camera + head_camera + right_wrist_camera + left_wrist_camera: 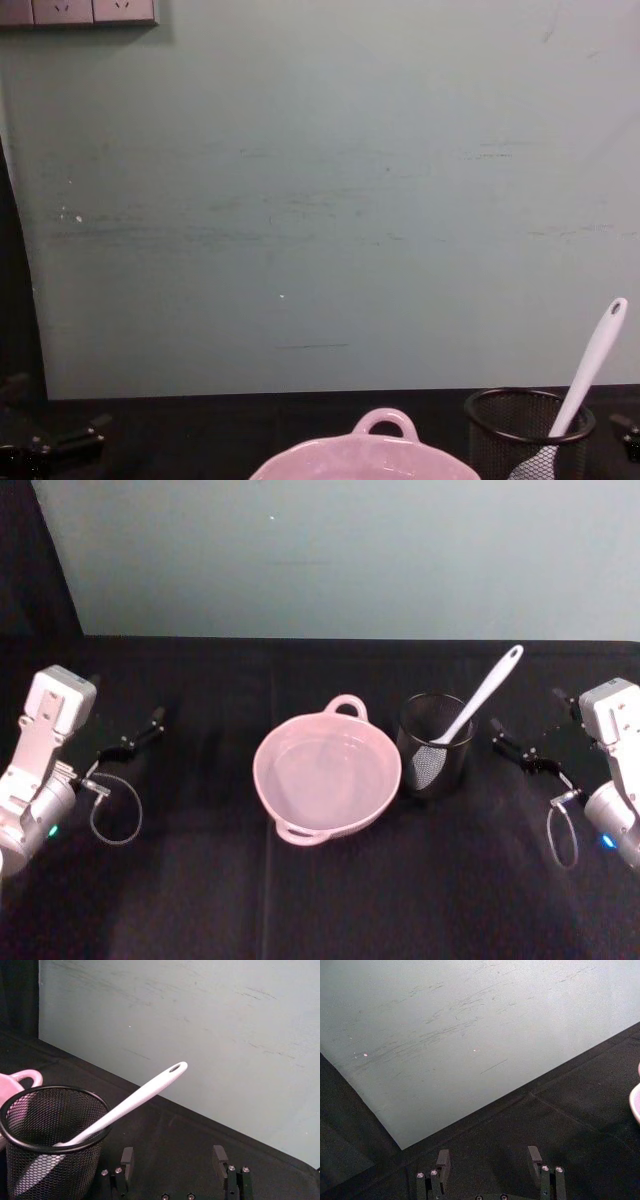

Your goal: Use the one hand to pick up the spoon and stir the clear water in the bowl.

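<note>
The pink bowl [266,792] sits mid-table, one loop handle toward the wall and one toward me, holding barely visible clear water [328,778]. Just right of it stands a black mesh cup [447,762]. The white spoon [486,694] rests head-down in that cup, its holed handle leaning up to the right. My right gripper [527,713] hovers open to the right of the cup; from its wrist the spoon [136,1099] and cup [50,1157] lie to the left of the gripper [173,1151]. My left gripper [125,705] is open at the table's far left, well away from the bowl.
A black cloth covers the table, and a pale green wall [330,550] rises behind it. In the chest view the bowl's rim [385,425], the mesh cup [500,425] and the spoon handle [592,368] show low on the right. Bare cloth lies in front of the bowl.
</note>
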You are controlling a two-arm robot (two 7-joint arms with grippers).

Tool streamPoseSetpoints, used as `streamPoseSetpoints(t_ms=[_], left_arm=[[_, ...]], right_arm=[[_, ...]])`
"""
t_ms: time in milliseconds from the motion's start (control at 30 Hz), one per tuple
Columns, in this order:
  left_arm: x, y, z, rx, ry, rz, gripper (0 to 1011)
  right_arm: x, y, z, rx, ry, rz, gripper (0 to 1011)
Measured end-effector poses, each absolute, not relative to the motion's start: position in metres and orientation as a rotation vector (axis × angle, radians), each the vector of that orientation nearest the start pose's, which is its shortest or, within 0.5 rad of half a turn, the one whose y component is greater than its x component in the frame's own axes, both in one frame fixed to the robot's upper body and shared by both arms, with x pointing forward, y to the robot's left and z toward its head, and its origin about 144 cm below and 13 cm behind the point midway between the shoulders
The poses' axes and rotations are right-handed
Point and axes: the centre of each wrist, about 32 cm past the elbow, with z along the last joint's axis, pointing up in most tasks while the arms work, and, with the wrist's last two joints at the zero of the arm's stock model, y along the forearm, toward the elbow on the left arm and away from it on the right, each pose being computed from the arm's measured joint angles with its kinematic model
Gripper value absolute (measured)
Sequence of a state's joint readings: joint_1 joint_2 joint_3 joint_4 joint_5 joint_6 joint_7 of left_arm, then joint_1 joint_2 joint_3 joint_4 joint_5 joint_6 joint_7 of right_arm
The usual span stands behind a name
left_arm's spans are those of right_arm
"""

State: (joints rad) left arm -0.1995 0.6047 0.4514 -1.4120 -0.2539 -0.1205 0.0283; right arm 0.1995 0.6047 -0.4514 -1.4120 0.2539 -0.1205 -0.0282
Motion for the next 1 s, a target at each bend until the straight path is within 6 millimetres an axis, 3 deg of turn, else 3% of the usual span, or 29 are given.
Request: streamPoseSetpoints(t_ms=[567, 1000], left_arm=[[0.489, 0.31, 1.14, 0.304, -0.285, 1.248, 1011], [0.489, 0.31, 1.14, 0.304, -0.285, 1.248, 1011]], right_arm=[[0.489, -0.31, 1.14, -0.304, -0.285, -1.248, 1003], [0.46, -0.32, 1.16, -0.338, -0.279, -1.222, 1003]])
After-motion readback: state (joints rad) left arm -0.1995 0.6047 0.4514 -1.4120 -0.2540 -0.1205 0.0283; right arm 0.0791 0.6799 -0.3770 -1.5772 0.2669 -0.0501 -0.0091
